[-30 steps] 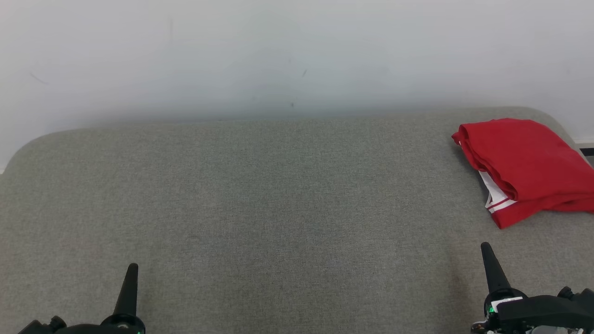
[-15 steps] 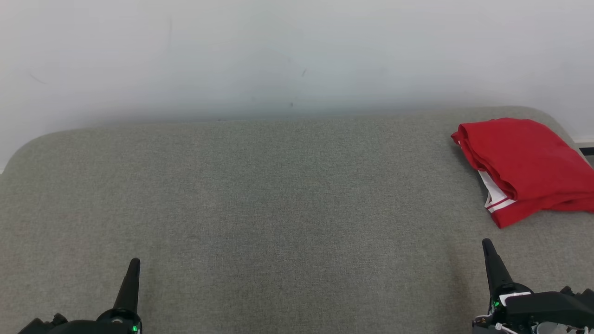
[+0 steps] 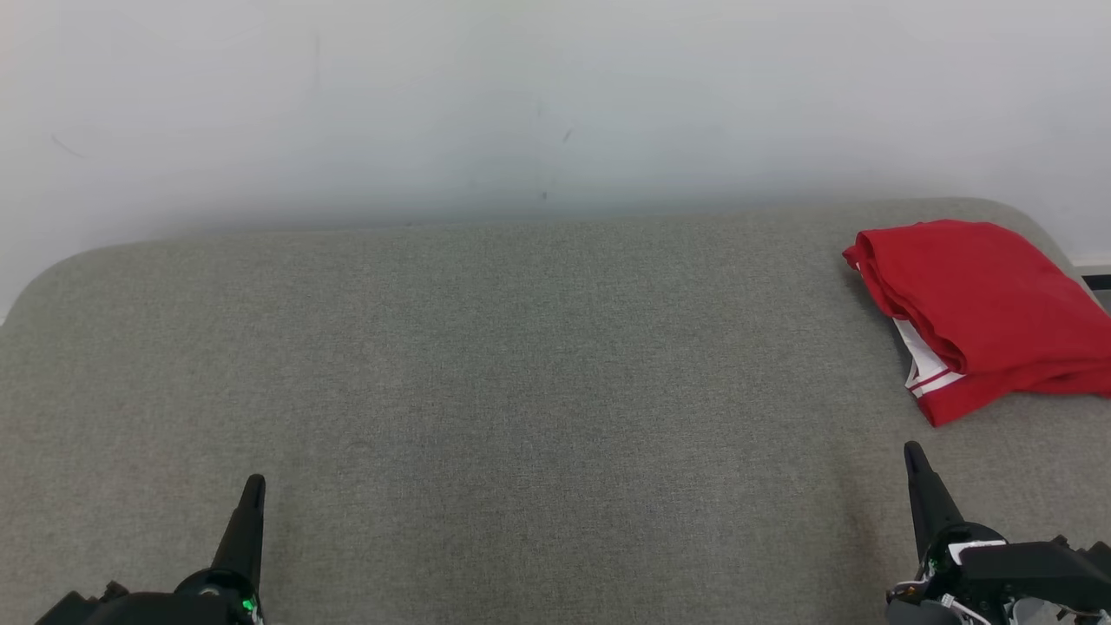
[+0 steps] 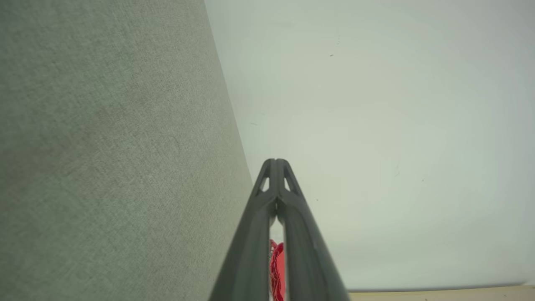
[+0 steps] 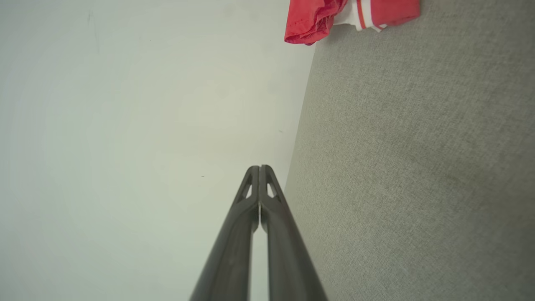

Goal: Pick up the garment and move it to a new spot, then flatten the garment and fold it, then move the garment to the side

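While the red garment (image 3: 981, 304) stayed folded at the far right of the grey cushion (image 3: 521, 365), the left gripper (image 3: 253, 480) and right gripper (image 3: 911, 447), both pinched shut and empty, inched forward; the task looked finished.

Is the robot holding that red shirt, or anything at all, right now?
Nothing is held. Both the left gripper and right gripper are shut on nothing, apart from the folded red garment lying on the grey cushion.

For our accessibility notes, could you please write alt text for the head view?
A folded red garment with white trim lies far right on a grey upholstered surface. Near the bottom, the left gripper and right gripper point forward, jaws shut and empty.
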Tool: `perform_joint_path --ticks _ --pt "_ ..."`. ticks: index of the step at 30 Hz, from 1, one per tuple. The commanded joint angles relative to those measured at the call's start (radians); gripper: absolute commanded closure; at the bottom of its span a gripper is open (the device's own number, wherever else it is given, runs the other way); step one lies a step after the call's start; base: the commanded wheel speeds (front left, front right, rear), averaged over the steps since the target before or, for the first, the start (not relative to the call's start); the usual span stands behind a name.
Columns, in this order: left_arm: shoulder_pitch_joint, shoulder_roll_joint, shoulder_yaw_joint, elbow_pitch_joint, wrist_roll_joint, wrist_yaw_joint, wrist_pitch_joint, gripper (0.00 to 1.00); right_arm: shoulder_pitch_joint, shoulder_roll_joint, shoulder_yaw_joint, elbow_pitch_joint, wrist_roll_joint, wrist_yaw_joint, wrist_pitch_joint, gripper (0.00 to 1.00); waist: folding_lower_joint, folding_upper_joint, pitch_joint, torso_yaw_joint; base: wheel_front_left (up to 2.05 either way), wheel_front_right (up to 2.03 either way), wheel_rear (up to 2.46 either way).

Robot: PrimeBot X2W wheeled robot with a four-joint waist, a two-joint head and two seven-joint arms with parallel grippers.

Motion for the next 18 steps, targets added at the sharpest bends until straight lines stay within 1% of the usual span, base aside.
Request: perform_joint_path --ticks 1,18 --pt "-0.014 0.006 0.004 0.001 -0.025 -0.008 0.008 1.00 -0.013 0.003 -0.006 -0.002 0.028 -0.002 0.008 1.00 0.0000 0.0000 0.000 0.000 0.00 0.00 0.00" --pt "-0.030 0.006 0.004 0.012 -0.138 -0.007 0.039 1.00 -0.025 0.009 -0.024 0.006 0.134 -0.002 0.040 1.00 0.0000 0.0000 0.001 -0.002 0.00 0.00 0.00"
